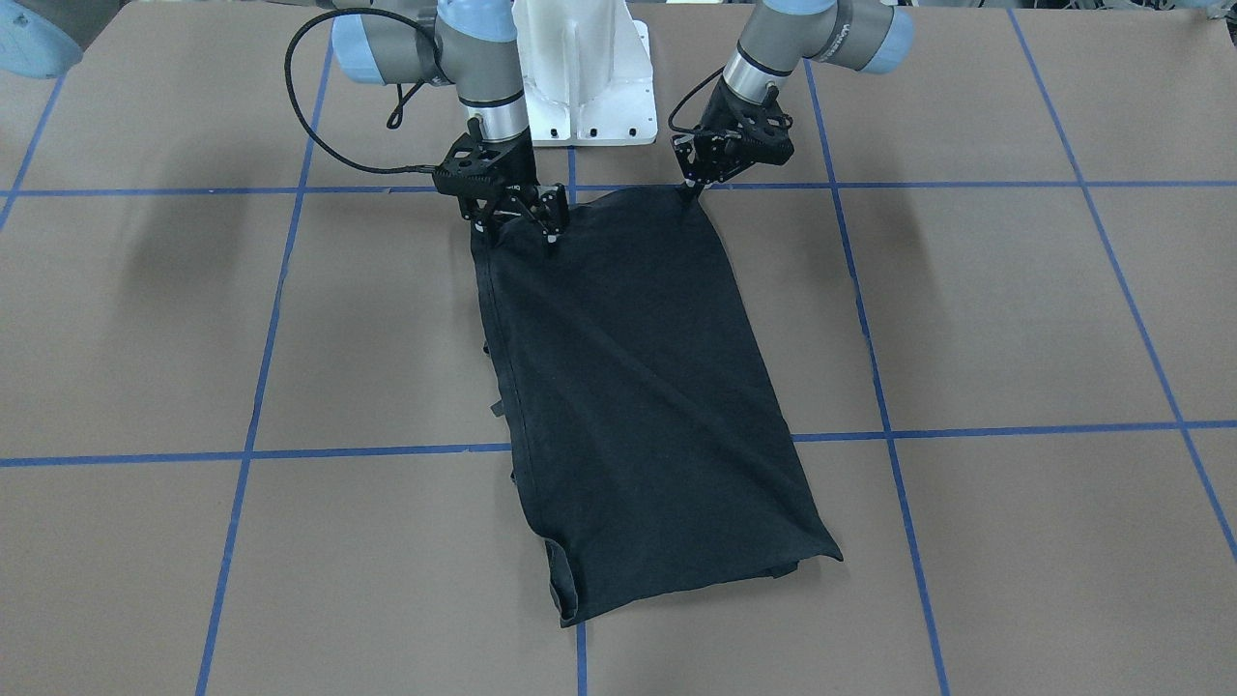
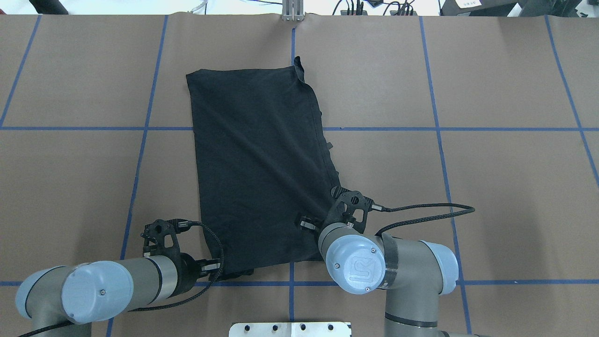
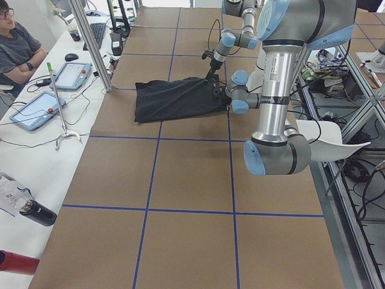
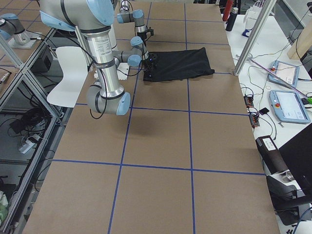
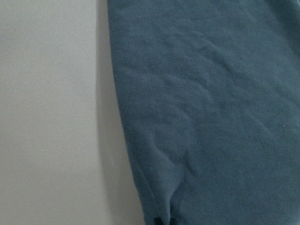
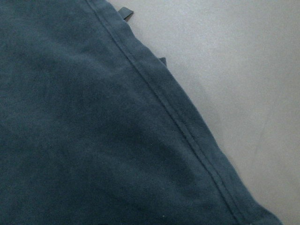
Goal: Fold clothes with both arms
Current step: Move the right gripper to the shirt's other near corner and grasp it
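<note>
Light, limp T-shirt lies flat on the worktop, with the left end effector seemingly pinched on one near corner and the right end effector open astride the other, judged the proper hold.

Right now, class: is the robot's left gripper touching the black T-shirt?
Touching. In the front-facing view the left gripper meets the T-shirt at its corner by the robot; the left wrist view shows cloth puckering at its tips.
</note>
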